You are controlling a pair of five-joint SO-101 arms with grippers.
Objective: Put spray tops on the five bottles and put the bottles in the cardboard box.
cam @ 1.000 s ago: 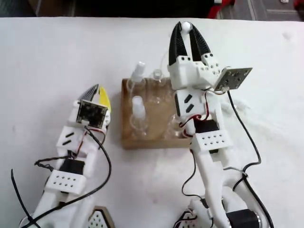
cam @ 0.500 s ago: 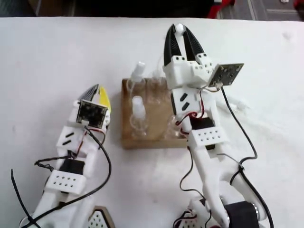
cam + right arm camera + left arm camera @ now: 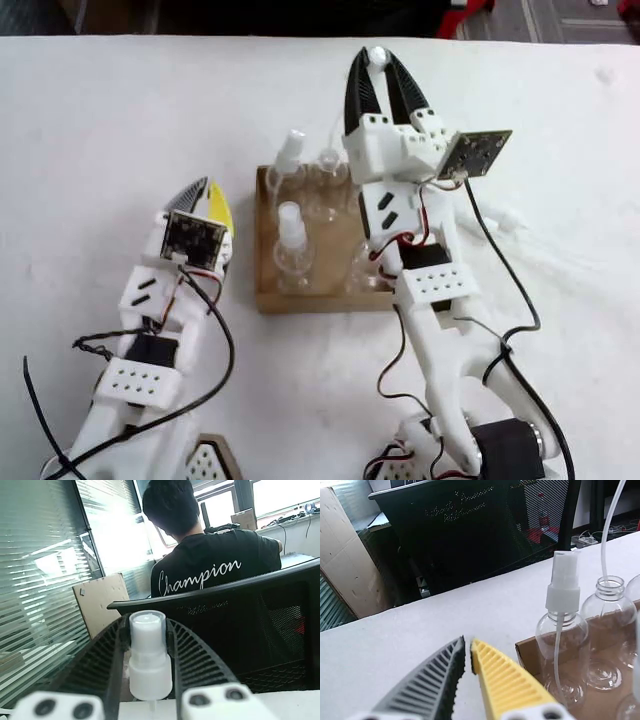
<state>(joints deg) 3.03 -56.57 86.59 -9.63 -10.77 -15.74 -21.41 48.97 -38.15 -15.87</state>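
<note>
The shallow cardboard box [image 3: 268, 298] lies in the middle of the table with several clear bottles standing in it. Two of them carry white spray tops [image 3: 293, 146] [image 3: 290, 221]. An open-necked bottle [image 3: 328, 162] [image 3: 609, 622] stands at the back with a thin tube [image 3: 609, 526] in its neck. My right gripper [image 3: 378, 62] hangs above the box's far edge, shut on a white spray top [image 3: 378, 57] [image 3: 149, 655] held between its black fingers [image 3: 112, 660]. My left gripper [image 3: 205, 193] [image 3: 468, 650] rests shut, holding nothing, to the left of the box near the capped bottle [image 3: 562, 630].
A small white part [image 3: 510, 216] lies on the white cloth to the right of the right arm. A black chair [image 3: 470, 535] stands past the table's far edge. There is free room on the table's far left.
My right gripper has shifted a little to the left with the spray top in it, covering more of the box. The left arm has not moved.
</note>
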